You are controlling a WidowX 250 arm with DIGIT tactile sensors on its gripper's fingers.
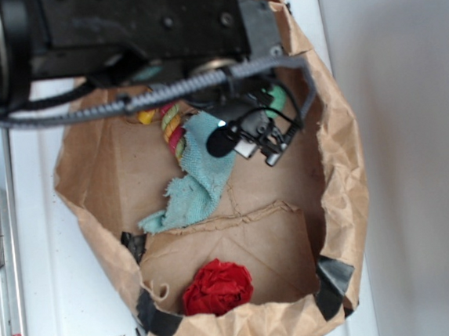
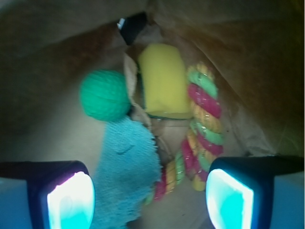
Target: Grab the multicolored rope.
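Observation:
The multicolored rope (image 2: 205, 126), twisted red-pink, yellow and pale green, lies bent in a loop on the floor of the brown paper bag, its lower bend (image 2: 172, 175) between my fingertips. In the exterior view only a short stretch of the rope (image 1: 172, 128) shows beside the teal rag. My gripper (image 2: 150, 198) is open and empty, hovering above the rope and rag. In the exterior view the gripper (image 1: 257, 137) hangs over the back of the bag, its jaws unclear there.
A teal rag (image 2: 128, 167) lies partly over the rope's left end. A yellow sponge block (image 2: 164, 81) and a green ball (image 2: 104, 94) sit behind. A red crumpled ball (image 1: 217, 287) lies at the front. The paper bag's walls (image 1: 343, 173) ring everything.

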